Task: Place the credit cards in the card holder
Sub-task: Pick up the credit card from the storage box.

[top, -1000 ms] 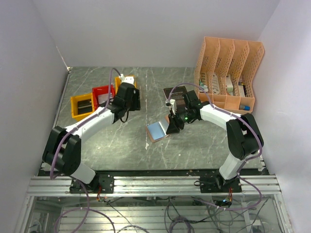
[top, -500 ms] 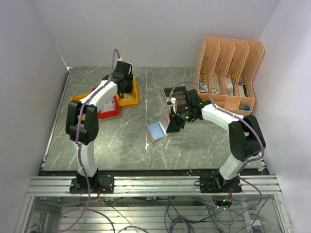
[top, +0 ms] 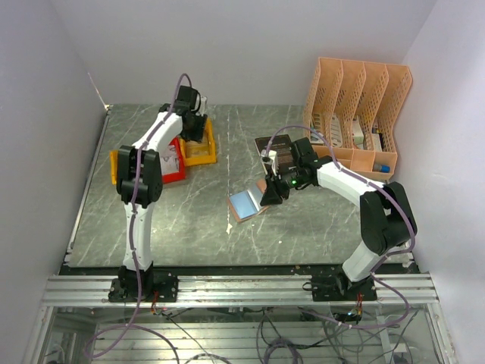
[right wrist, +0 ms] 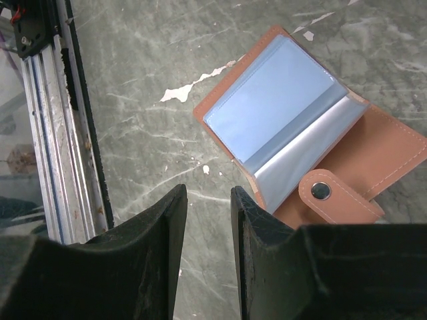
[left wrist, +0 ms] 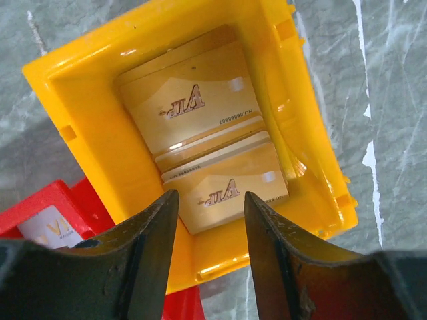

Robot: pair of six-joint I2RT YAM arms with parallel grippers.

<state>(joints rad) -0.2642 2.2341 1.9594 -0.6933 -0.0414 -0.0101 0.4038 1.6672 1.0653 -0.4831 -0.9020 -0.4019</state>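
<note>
Several orange-gold credit cards [left wrist: 193, 100] lie stacked and overlapping inside a yellow bin [left wrist: 73, 120]. My left gripper [left wrist: 210, 200] hangs open just above the bin's near edge, holding nothing. The tan card holder [right wrist: 393, 160] lies open on the table, a light blue card [right wrist: 267, 107] in its clear sleeve and its snap tab [right wrist: 320, 191] folded out. My right gripper [right wrist: 208, 193] is open and empty over bare table, just beside the holder. In the top view the left gripper [top: 195, 130] is over the yellow bin [top: 200, 149] and the right gripper [top: 270, 194] is by the holder [top: 244, 203].
A red bin [top: 168, 161] with a pale card [left wrist: 43, 227] touches the yellow bin's left side. Another yellow bin [top: 115, 163] sits further left. A black book [top: 271, 147] lies behind the right gripper. The peach file rack [top: 356, 114] stands at the back right.
My left arm has lowered and swung back, moving its gripper over the yellow bin, and its jaws have narrowed slightly. The right arm and the card holder have not moved.
</note>
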